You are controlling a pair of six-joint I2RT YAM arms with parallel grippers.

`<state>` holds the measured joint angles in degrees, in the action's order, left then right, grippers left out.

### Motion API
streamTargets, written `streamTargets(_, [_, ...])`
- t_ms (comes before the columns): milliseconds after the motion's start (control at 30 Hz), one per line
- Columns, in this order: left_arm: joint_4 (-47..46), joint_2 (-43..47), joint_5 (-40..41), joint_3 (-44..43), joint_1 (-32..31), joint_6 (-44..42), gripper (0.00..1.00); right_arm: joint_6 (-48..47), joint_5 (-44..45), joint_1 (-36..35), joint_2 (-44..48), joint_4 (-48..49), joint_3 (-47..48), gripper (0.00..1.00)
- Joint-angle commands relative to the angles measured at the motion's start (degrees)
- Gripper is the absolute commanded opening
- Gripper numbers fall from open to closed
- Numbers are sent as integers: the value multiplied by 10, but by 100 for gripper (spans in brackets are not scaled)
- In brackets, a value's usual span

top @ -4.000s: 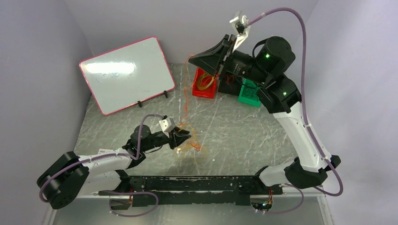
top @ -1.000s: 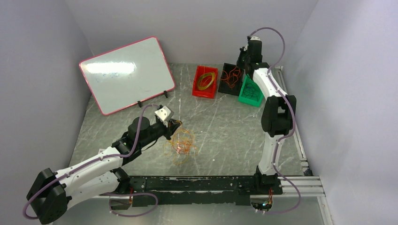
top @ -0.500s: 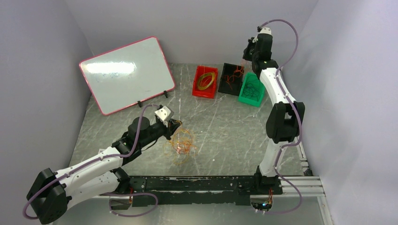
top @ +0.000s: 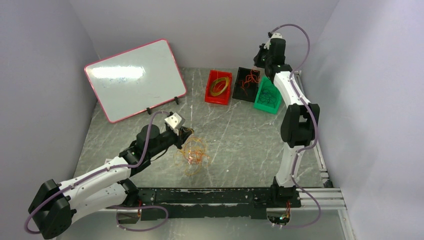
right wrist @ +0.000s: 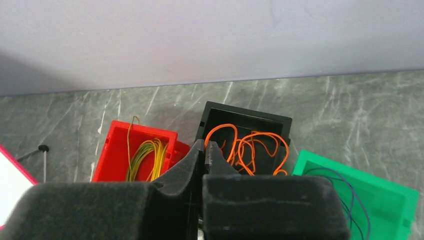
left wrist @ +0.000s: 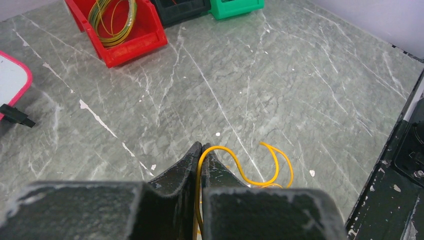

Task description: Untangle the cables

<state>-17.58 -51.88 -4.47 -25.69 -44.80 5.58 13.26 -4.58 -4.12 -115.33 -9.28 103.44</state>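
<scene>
right hand (right wrist: 205,146) is drifting back over black bin (right wrist: 245,118), closed on orange cable | left hand (left wrist: 201,148) is pinching yellow cable (left wrist: 239,172) | yanking could cinch the cables (top: 192,155) below it

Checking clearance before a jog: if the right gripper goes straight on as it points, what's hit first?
Probably the black bin, at its left wall next to the red bin. The shut right gripper aims about there; depth is unclear.

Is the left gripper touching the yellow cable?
Touching. In the left wrist view, the left gripper is shut on the yellow cable, which passes between its closed fingertips and loops out onto the table.
</scene>
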Motion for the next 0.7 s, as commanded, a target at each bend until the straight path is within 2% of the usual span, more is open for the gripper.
streamTargets(0, [-6, 2, 10, -1, -3, 3, 7, -11, -49, 4, -36, -23, 44, 0])
streamTargets(667, [-4, 4, 12, 2, -2, 0, 7, 3, -123, -13, -76, -33, 51, 0])
